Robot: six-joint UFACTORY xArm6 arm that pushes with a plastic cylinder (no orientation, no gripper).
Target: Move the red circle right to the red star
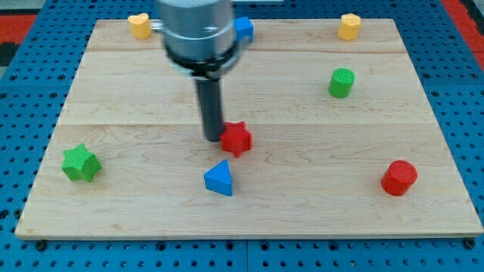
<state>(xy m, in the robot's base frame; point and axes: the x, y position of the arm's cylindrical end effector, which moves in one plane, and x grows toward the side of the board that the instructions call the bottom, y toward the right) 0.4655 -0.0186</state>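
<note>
While the rod hangs vertically over the board's middle, my tip (pixel 212 139) rests on the wooden board (pixel 151 219), touching or just beside the left edge of the red star (pixel 237 138). No gripper is fitted; the arm ends in the bare rod, so nothing is grasped.

Camera view, task items:
- Red star: near the board's centre, immediately right of my tip.
- Red circle (pixel 398 177): a short cylinder near the view's lower right, well apart from the red star and from my tip.

Camera view, other blocks:
- Blue triangle (pixel 219 180): just below the red star, toward the view's bottom, apart from it.
- Green star (pixel 80 163): near the board's left edge.
- Green circle (pixel 341 82): upper right area, above the red circle and well apart from it.
- Yellow heart (pixel 139 25): top edge, left of the arm's housing.
- Blue block (pixel 243 29): top edge, partly hidden behind the housing; shape cannot be told.
- Yellow block (pixel 349 26): top edge at the view's right; shape unclear.

All 8 blocks lie on the board, none touching another.
</note>
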